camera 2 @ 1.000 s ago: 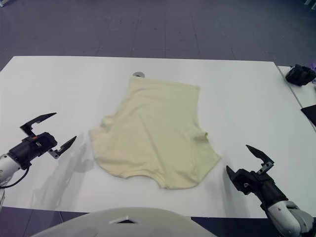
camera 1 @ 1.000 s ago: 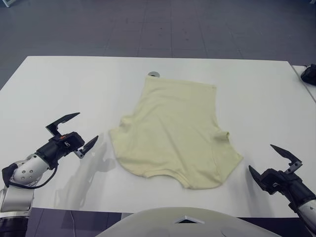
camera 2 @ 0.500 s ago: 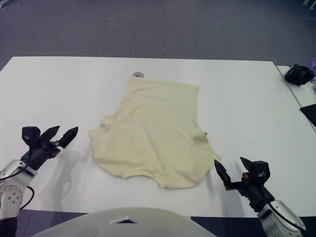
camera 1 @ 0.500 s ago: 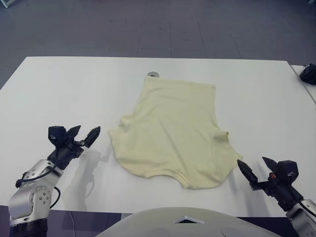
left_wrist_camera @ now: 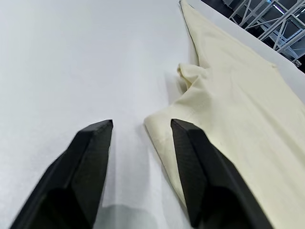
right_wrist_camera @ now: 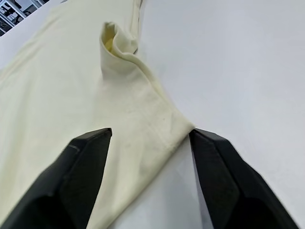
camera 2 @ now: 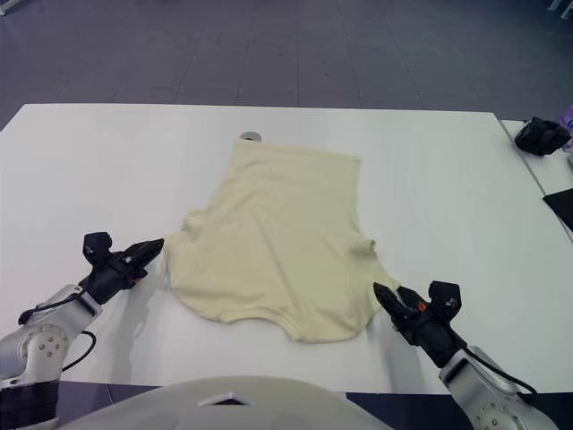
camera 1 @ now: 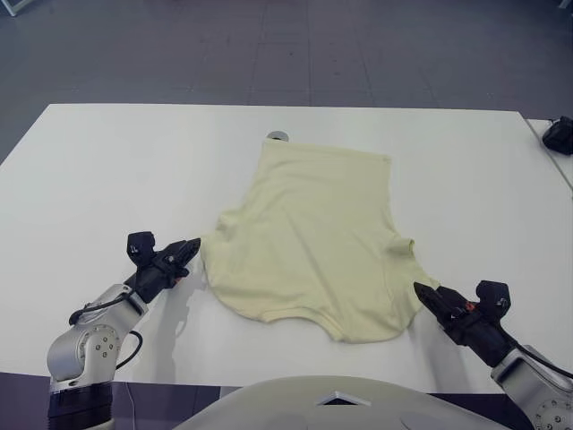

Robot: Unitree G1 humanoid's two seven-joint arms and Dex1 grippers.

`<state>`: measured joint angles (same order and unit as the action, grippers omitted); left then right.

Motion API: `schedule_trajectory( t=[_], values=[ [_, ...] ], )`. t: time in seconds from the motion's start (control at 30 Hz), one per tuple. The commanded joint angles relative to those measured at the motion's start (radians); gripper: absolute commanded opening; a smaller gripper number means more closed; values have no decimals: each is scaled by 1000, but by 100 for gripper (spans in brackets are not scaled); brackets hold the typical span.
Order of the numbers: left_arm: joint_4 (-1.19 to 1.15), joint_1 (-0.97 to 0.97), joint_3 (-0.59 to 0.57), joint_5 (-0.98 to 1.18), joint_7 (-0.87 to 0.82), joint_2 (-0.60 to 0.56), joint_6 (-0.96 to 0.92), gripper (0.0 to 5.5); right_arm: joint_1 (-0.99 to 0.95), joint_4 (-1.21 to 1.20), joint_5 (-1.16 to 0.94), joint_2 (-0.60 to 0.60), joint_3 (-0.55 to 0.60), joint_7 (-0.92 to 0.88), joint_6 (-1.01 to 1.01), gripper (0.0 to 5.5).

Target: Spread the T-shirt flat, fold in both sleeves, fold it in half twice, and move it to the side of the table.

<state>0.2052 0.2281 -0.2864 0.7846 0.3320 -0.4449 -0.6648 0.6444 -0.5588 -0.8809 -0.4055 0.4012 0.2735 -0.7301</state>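
Pale yellow T-shirt (camera 1: pixel 318 237) flat mid-table, straight hem toward far edge (sleeves still stick out). Left gripper (left_wrist_camera: pixel 141 123) low at near-left corner, fingers spread, cloth corner between tips, not pinched. Right gripper (right_wrist_camera: pixel 150 132) same at near-right corner, fingers spread astride folded edge. White table (camera 1: pixel 107 170): broad surface both sides of shirt, near edge close. Small grey disc (camera 1: pixel 278 135) at far hem.

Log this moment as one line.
T-shirt: flat on table | left gripper: open, at shirt's left near corner | right gripper: open, straddling right near corner
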Motion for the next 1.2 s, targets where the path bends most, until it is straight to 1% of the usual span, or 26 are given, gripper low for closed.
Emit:
schedule_trajectory(
  t=[0.03,0.07,0.2,0.23,0.3,0.43,0.5,0.57,0.63,0.7,0.77,0.83,0.93,1.0,1.2],
  values=[
    [-15,-33,9,24,12,19,-62,148,-8,24,-28,37,12,-51,-37,245],
    [-12,-38,10,27,17,19,-73,124,-11,21,-31,39,10,-55,-41,222],
    [-14,-50,11,12,19,15,-95,65,-18,7,-41,43,-2,-63,-50,164],
    [-20,-53,9,5,19,14,-96,38,-19,4,-42,43,-4,-64,-51,139],
    [-27,-57,-1,-4,19,13,-90,6,-20,-3,-48,45,-3,-61,-48,108],
    [-2,-62,-25,4,31,10,-87,0,-39,-34,-97,47,8,-45,-42,28],
    [52,-53,-35,39,49,4,-112,0,-51,-51,-129,41,28,-43,-37,1],
    [120,-29,-38,76,74,-15,-147,0,-66,-65,-162,26,49,-43,-37,1],
    [189,15,-34,90,117,-61,-174,0,-73,-91,-192,11,56,-41,-44,1],
    [253,38,-52,111,138,-101,-196,0,-73,-128,-201,-5,31,-25,-51,1],
    [309,21,-67,143,142,-126,-220,0,-84,-162,-190,-26,-13,-5,-55,1],
    [338,-26,-47,156,137,-135,-229,0,-101,-185,-182,-42,-50,10,-57,1],
    [357,-115,36,140,129,-124,-227,0,-151,-191,-162,-72,-119,31,-68,1],
    [353,-165,120,117,141,-109,-224,0,-197,-163,-116,-96,-177,52,-72,1],
    [318,-169,354,-44,254,-151,-148,0,-287,-78,2,-138,-336,133,-70,1]
  ],
)
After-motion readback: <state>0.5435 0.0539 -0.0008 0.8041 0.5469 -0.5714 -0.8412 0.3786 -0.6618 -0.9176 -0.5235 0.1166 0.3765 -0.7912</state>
